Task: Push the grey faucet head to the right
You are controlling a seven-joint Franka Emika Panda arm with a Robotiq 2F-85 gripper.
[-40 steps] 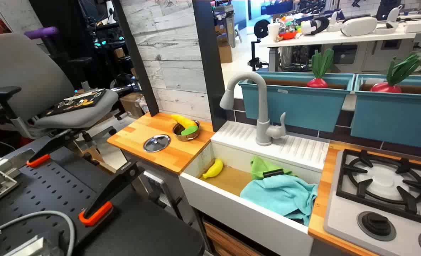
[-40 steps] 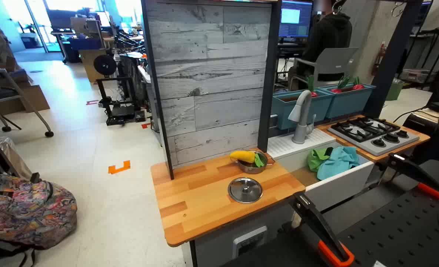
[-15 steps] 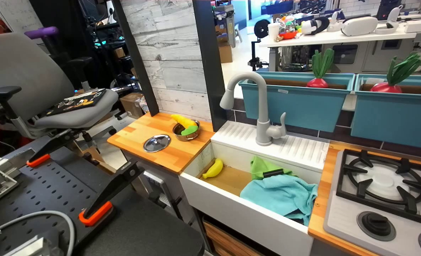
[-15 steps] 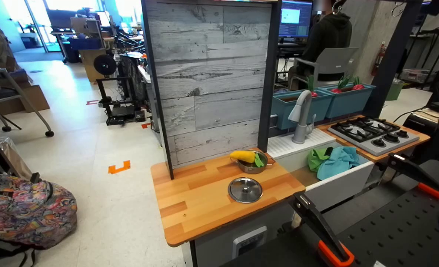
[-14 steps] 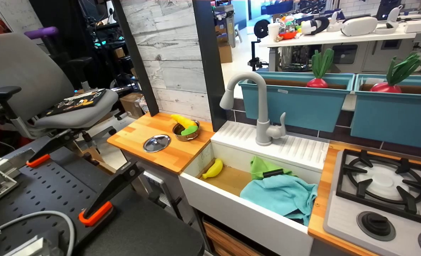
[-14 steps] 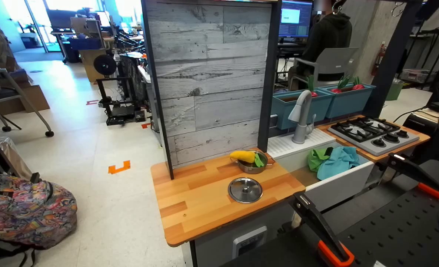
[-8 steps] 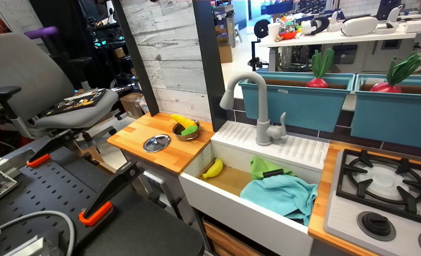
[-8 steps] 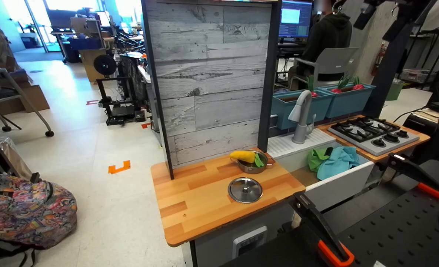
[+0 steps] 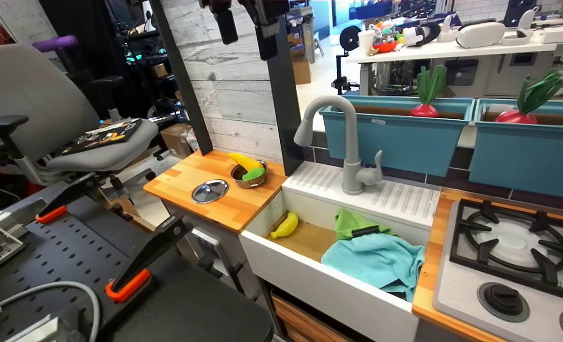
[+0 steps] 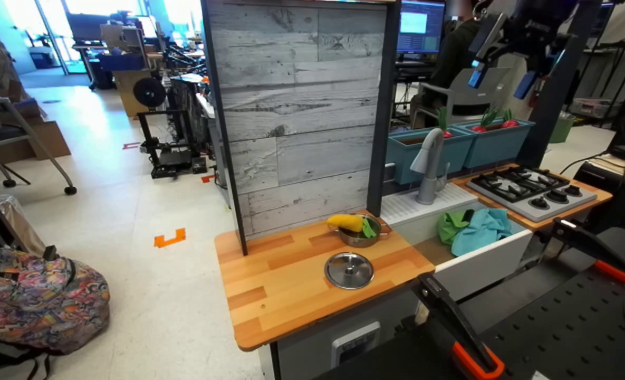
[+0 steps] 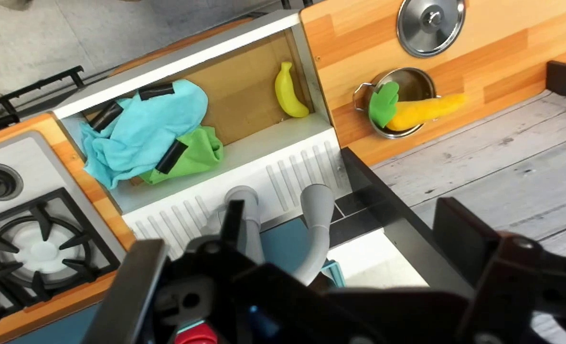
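The grey faucet head (image 9: pixel 351 137) stands upright on the white ribbed ledge behind the sink, its spout end pointing down to the left. It also shows in an exterior view (image 10: pixel 431 158). My gripper (image 9: pixel 247 37) is open and empty, its fingers pointing down, above and apart from the faucet. It also shows in an exterior view at the top right (image 10: pixel 502 80). In the wrist view the spout (image 11: pixel 317 205) shows between the wide-apart fingers of the gripper (image 11: pixel 347 217); part of the faucet's tube is hidden behind the gripper.
The white sink (image 9: pixel 329 289) holds a yellow banana (image 9: pixel 286 225), a blue cloth (image 9: pixel 376 259) and a green cloth. Teal planters (image 9: pixel 400 142) stand behind the faucet. A dark post (image 9: pixel 281 95) rises beside it. A stove (image 9: pixel 514 256) and a pot (image 9: pixel 249 178) flank the sink.
My gripper has come into both exterior views from the top edge and moved lower, fingers open. The faucet and the other things have not moved.
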